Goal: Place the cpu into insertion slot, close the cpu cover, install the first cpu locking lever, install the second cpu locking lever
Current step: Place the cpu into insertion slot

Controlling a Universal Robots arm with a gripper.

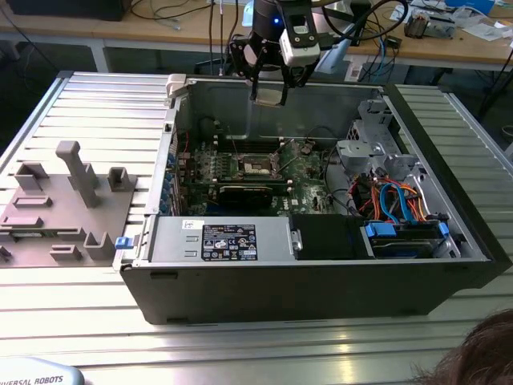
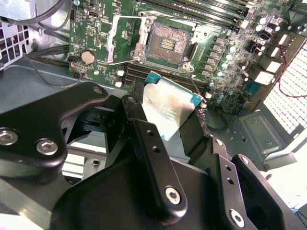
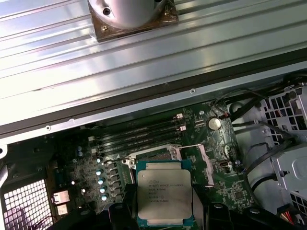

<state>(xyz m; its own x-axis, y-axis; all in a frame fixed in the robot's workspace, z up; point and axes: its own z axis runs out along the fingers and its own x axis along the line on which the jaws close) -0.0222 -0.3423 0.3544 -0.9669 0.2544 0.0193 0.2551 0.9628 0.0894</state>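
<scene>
My gripper [image 1: 271,84] hangs above the open computer case, near its back wall, shut on the cpu [image 1: 268,96]. In both wrist views the cpu [image 2: 170,103] [image 3: 164,191] is a silver-topped square chip with a green edge, clamped between my black fingers [image 2: 144,139]. It is well above the green board and touches nothing. The insertion slot [image 2: 165,45] [image 1: 258,166] lies below with its dark square bed bare. The cpu cover [image 2: 122,40] is swung open at one side of the slot. In the first wrist view the cpu hides part of the slot [image 3: 153,154].
Black memory slots [image 3: 139,134] run beside the socket. A drive cage with blue and orange cables [image 1: 393,200] fills the case on the exterior view's right, and a power supply [image 1: 216,241] sits along its front. A grey holder fixture [image 1: 64,200] lies on the table at the left. A person's hair [image 1: 481,353] shows at the lower right.
</scene>
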